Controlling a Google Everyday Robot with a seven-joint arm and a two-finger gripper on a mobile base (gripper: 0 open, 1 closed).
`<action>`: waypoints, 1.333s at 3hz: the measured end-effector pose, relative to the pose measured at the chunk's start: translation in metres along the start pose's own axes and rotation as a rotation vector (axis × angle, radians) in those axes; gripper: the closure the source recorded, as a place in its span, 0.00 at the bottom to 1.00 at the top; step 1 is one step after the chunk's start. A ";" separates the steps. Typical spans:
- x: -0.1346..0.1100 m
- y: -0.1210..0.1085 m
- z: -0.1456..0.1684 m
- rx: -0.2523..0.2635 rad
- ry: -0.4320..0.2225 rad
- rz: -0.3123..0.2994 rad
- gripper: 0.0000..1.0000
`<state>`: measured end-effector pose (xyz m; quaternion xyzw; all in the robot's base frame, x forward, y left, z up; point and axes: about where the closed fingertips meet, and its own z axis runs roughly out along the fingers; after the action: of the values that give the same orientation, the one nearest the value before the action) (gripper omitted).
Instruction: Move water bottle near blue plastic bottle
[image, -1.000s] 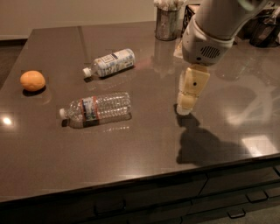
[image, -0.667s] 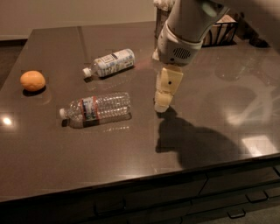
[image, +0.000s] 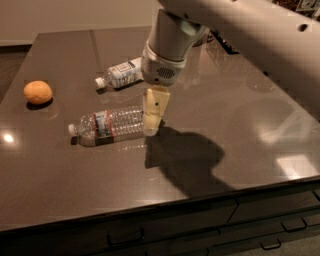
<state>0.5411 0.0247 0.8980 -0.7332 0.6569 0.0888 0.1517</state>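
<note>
A dark brown glossy tabletop (image: 240, 125) fills the view, with a row of dark drawers (image: 260, 220) along its near edge.

At the far left lies a round orange fruit (image: 37, 92), well apart from everything else.

Right of it, nearer the middle, the water bottle (image: 112, 125), clear ribbed plastic with a narrow red-and-blue label band, lies on its side. Its white cap points left and its base points right.

Farther back and slightly right lies the blue plastic bottle (image: 122, 74), shorter and wrapped in a pale blue-white label. It is also on its side, with its white cap pointing left. The two bottles are apart, with bare table between them.

A thick white robot arm (image: 240, 25) enters from the upper right and crosses the top of the view. It bends into a stout wrist (image: 162, 65) that points down at a slight tilt, partly covering the right end of the blue plastic bottle. Below the wrist hangs the pale yellow gripper (image: 151, 130), slightly tilted, its tip low at the base end of the water bottle. Whether it touches the bottle cannot be told, but it is spread open.

The arm's dark shadow (image: 185, 160) falls on the table to the right and nearer.
</note>
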 end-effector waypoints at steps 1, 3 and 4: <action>-0.014 0.000 0.027 -0.045 0.017 -0.031 0.00; -0.024 0.002 0.056 -0.087 0.036 -0.038 0.18; -0.026 -0.002 0.059 -0.079 0.039 -0.025 0.41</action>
<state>0.5436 0.0686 0.8514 -0.7481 0.6468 0.0983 0.1110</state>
